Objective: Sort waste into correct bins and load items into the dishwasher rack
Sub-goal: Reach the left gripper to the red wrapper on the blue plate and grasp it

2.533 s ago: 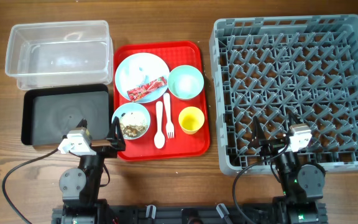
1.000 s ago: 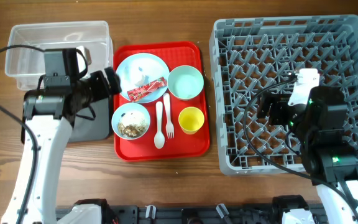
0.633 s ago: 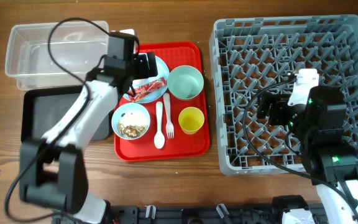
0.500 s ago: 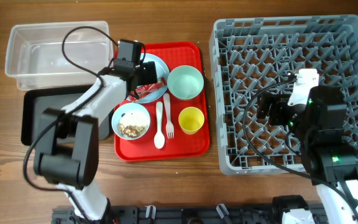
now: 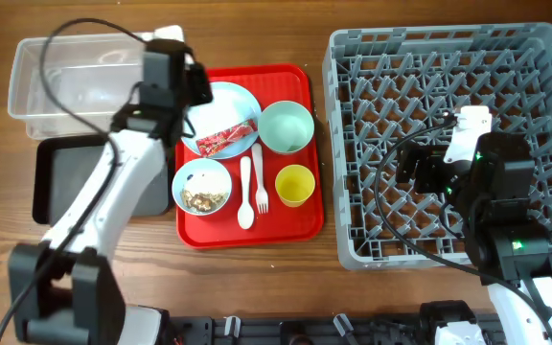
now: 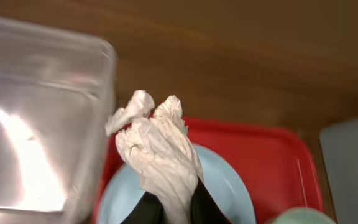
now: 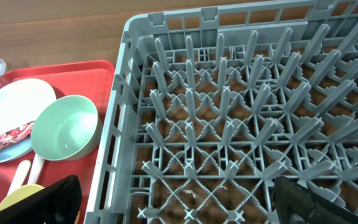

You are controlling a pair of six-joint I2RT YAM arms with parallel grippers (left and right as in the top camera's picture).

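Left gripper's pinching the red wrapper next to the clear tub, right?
No. The left gripper is pinching the crumpled white tissue, next to the clear tub, per the left wrist view. The red wrapper lies on the blue plate in the overhead.

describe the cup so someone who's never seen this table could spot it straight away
Find the red tray just left of the big grey rack. The cup stands in the tray's near right part, just right of the fork and nearer the robot than the mint bowl. It is the only yellow thing, and the smallest dish there.
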